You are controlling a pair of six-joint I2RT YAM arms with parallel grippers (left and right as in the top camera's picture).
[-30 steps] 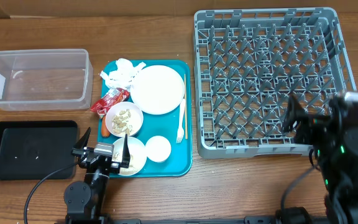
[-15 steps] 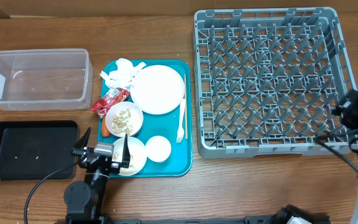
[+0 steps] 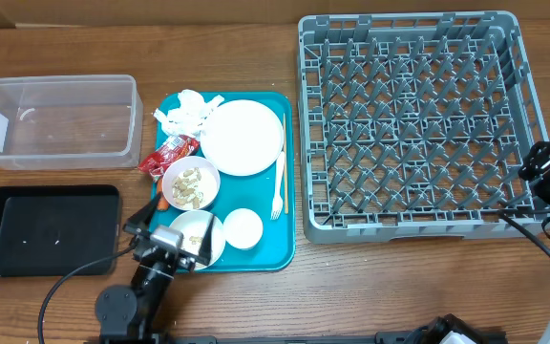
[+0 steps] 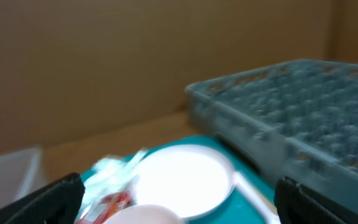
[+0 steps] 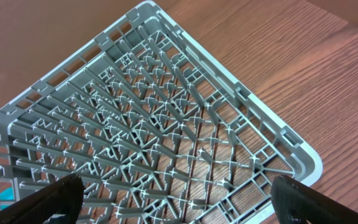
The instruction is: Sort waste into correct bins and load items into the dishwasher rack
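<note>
**First Pick From the Teal Tray**

Both pairs of fingers are spread wide, and nothing is grasped. The left gripper [image 3: 175,231] is held over the near bowl [image 3: 201,252] on the teal tray [image 3: 290,250]. The right gripper [image 5: 176,205] is poised above the dishwasher rack [image 5: 166,124]. Waste is judged best cleared first: the red wrapper [image 3: 171,153] and crumpled napkins [image 3: 184,112] lie at the tray's far left, near the clear tub [image 3: 60,153]. One piece only should be straddled, well apart from the white plate [image 3: 243,138].

Blurred plate [image 4: 182,180] and dishwasher rack [image 4: 291,118]
</note>
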